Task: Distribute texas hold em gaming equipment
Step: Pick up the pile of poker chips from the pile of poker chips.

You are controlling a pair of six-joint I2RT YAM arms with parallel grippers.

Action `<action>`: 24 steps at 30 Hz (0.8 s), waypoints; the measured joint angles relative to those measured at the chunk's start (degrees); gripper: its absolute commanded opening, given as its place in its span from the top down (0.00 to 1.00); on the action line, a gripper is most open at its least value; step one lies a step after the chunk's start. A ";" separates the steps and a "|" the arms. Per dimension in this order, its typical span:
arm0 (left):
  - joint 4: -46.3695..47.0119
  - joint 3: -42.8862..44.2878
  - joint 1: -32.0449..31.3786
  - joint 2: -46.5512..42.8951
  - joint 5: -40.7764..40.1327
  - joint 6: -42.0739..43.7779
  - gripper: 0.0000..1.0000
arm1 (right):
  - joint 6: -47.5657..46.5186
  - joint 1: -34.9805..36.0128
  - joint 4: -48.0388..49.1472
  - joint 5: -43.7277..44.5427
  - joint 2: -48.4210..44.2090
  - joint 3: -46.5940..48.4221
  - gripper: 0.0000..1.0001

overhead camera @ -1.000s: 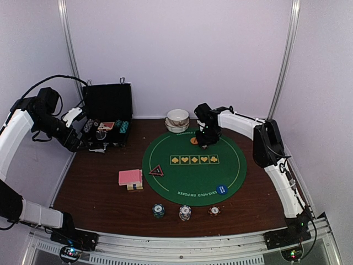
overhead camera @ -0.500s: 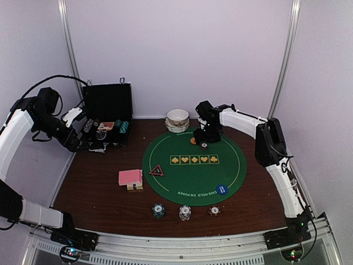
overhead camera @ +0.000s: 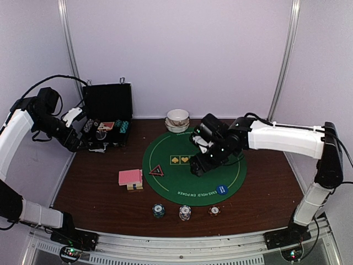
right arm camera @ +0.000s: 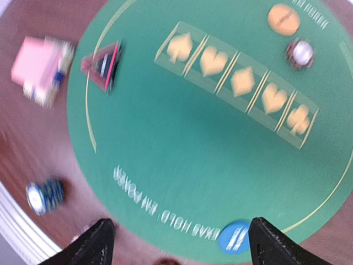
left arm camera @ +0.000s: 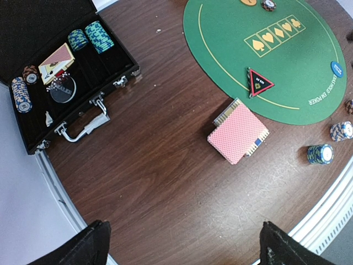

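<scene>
Two grippers gape empty: left gripper (left arm camera: 183,226) by the black case (overhead camera: 107,110) at ten o'clock; pink cards (overhead camera: 130,177) at eight, near the triangle marker (overhead camera: 156,170); right gripper (overhead camera: 198,168) well above the middle of the green mat (overhead camera: 182,186), where a careless swing could scatter the blue disc (overhead camera: 222,189) at five.

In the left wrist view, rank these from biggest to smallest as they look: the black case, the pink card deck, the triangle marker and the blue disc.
black case
pink card deck
triangle marker
blue disc, which lies farther away, though clearly smallest
</scene>
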 measured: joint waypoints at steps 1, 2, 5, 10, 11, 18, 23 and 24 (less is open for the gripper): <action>0.02 0.02 0.00 0.00 0.00 0.00 0.02 | 0.74 2.40 -0.15 -0.11 -1.68 -3.78 0.12; 0.00 0.02 0.00 0.00 0.00 0.00 0.03 | 1.46 3.89 -0.68 -0.07 -2.43 -6.05 0.11; 0.02 0.02 0.00 0.00 0.00 0.00 0.02 | 3.76 7.39 -1.66 -0.09 -4.04 -12.74 0.10; 0.00 0.02 0.00 0.00 0.02 0.00 0.02 | 8.15 11.15 -1.95 -0.26 -6.03 -20.26 0.11; 0.00 0.02 0.00 0.00 0.02 0.00 0.02 | 8.66 11.61 -1.92 -0.31 -6.16 -20.98 0.11; 0.00 0.02 0.00 0.00 0.04 -0.02 0.02 | 11.15 13.25 0.17 -1.22 -6.23 -24.68 0.14; 0.00 0.02 0.00 0.00 0.04 -0.02 0.03 | 11.58 13.51 1.70 -1.64 -5.79 -25.66 0.21; 0.00 0.02 0.00 0.00 0.02 -0.02 0.02 | 11.69 13.51 1.90 -1.68 -5.66 -25.77 0.23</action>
